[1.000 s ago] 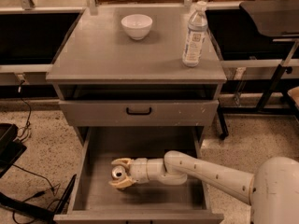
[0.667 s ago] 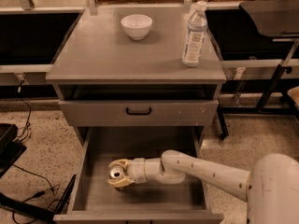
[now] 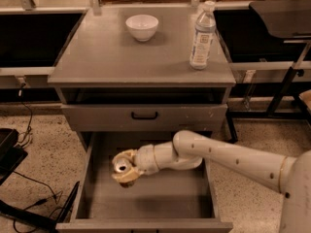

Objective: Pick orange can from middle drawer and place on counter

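The orange can (image 3: 121, 167) shows its silver top with the pull tab between my fingers. My gripper (image 3: 123, 166) is shut on the orange can and holds it over the left part of the open middle drawer (image 3: 146, 200), a little above the drawer's floor. My white arm (image 3: 228, 154) reaches in from the lower right. The counter (image 3: 131, 52) is the flat grey top of the cabinet above.
A white bowl (image 3: 142, 27) stands at the back middle of the counter. A clear water bottle (image 3: 202, 36) stands at its right. A closed drawer front with a black handle (image 3: 144, 115) sits above the open drawer. Black cables lie on the floor at left.
My gripper has risen with the orange can in it, from low in the drawer to higher above its floor.
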